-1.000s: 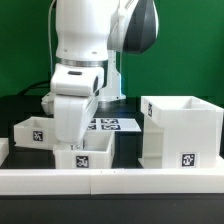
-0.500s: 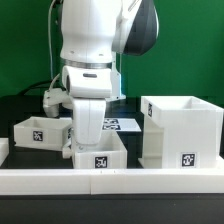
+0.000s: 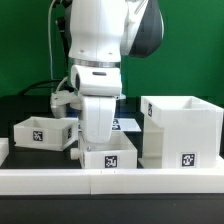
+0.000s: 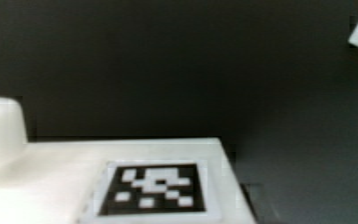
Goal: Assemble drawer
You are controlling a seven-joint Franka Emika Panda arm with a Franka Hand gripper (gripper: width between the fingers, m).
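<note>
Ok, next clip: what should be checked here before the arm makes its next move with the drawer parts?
1. End effector down at the middle tray: ok, it reaches the tray's left wall.
2. Grip on that tray: ok, the tray moves along with the gripper.
3. Gap between middle tray and casing: cannot tell, their edges look nearly in contact.
4. Casing upright on the table: ok.
5. Left tray clear of the arm: ok, it stands apart.
</note>
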